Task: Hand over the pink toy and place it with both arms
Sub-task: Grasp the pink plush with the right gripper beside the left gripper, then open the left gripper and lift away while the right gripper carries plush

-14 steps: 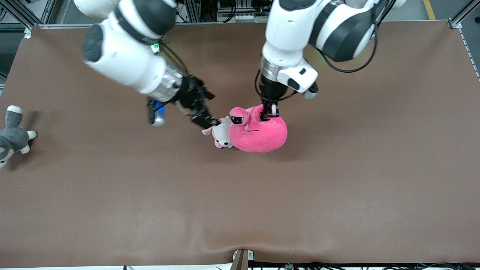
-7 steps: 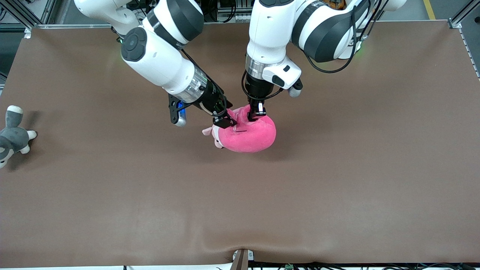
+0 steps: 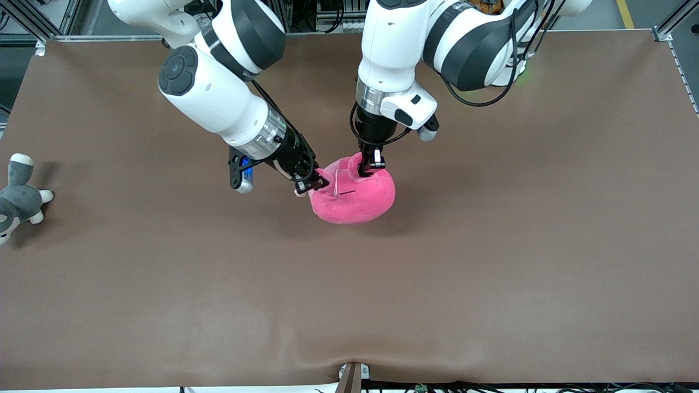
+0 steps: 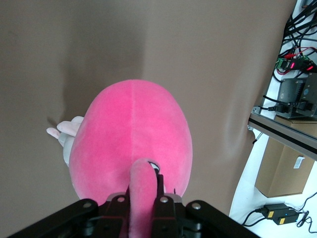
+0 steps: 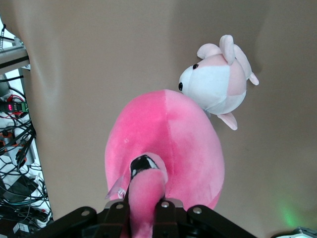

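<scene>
The pink toy (image 3: 354,199) hangs between both grippers over the middle of the table. My left gripper (image 3: 369,166) is shut on one of its stalks, seen between the fingers in the left wrist view (image 4: 143,191). My right gripper (image 3: 311,184) is shut on the other stalk, whose black eye shows just past the fingers in the right wrist view (image 5: 144,196). The toy's round body fills both wrist views, the left (image 4: 131,144) and the right (image 5: 168,139).
The small pale pink-and-white puppy plush (image 5: 215,84) lies on the table beside the pink toy; its feet peek out in the left wrist view (image 4: 64,135). A grey-and-white plush (image 3: 16,199) lies at the right arm's end of the brown table (image 3: 491,273).
My right gripper has swung in from beside the puppy plush and shut on the pink toy's stalk. The left gripper and toy have shifted toward the right arm's end, covering the puppy in the front view.
</scene>
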Controlling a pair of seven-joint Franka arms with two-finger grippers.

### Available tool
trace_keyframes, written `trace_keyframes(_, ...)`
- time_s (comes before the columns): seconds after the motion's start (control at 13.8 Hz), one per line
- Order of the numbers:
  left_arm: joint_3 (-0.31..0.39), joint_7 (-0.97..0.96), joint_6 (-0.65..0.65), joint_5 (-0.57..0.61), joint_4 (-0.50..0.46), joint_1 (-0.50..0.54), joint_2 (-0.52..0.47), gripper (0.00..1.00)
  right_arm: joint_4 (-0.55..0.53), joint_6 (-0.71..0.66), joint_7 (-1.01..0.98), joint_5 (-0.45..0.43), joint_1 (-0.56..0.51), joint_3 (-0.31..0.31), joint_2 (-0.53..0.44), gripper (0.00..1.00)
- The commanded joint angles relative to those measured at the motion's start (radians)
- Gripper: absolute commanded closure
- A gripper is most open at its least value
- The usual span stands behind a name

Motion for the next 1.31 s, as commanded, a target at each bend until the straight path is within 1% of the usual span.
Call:
trace_keyframes(0.0, 0.010, -0.023, -0.015, 0.029, 0.026, -0.007, 0.006, 0.87, 0.027, -0.014, 0.015, -0.010, -0.032, 0.003, -0.003, 1.00)
trace_keyframes(0.07, 0.010, -0.020, -0.014, 0.031, 0.026, -0.004, 0.005, 0.01, 0.029, -0.015, 0.014, -0.007, -0.052, 0.005, -0.004, 1.00)
trace_keyframes(0.29, 0.011, -0.017, -0.015, 0.031, 0.026, 0.003, 0.003, 0.00, 0.055, -0.076, 0.005, -0.004, -0.133, 0.005, -0.006, 1.00)
trace_keyframes(0.51, 0.025, -0.005, -0.015, 0.031, 0.026, 0.032, -0.004, 0.00, 0.060, -0.170, -0.033, -0.007, -0.273, 0.005, -0.003, 1.00)
trace_keyframes(0.65, 0.037, 0.041, -0.023, 0.034, 0.023, 0.064, -0.012, 0.00, 0.058, -0.335, -0.200, 0.001, -0.406, 0.007, -0.001, 1.00)
trace_keyframes(0.87, 0.036, 0.122, -0.035, 0.018, 0.019, 0.165, -0.030, 0.00, 0.052, -0.509, -0.478, 0.052, -0.628, 0.005, 0.003, 1.00)
trace_keyframes(0.95, 0.034, 0.164, -0.040, 0.017, 0.014, 0.196, -0.041, 0.00, 0.047, -0.545, -0.597, 0.052, -0.693, 0.005, 0.020, 1.00)
trace_keyframes(1.09, 0.031, 0.275, -0.107, 0.012, 0.014, 0.239, -0.063, 0.00, 0.025, -0.580, -0.795, 0.050, -0.813, 0.005, 0.064, 1.00)
trace_keyframes(1.24, 0.028, 0.403, -0.162, -0.021, 0.009, 0.285, -0.086, 0.00, 0.008, -0.570, -0.927, 0.036, -0.868, 0.003, 0.116, 1.00)
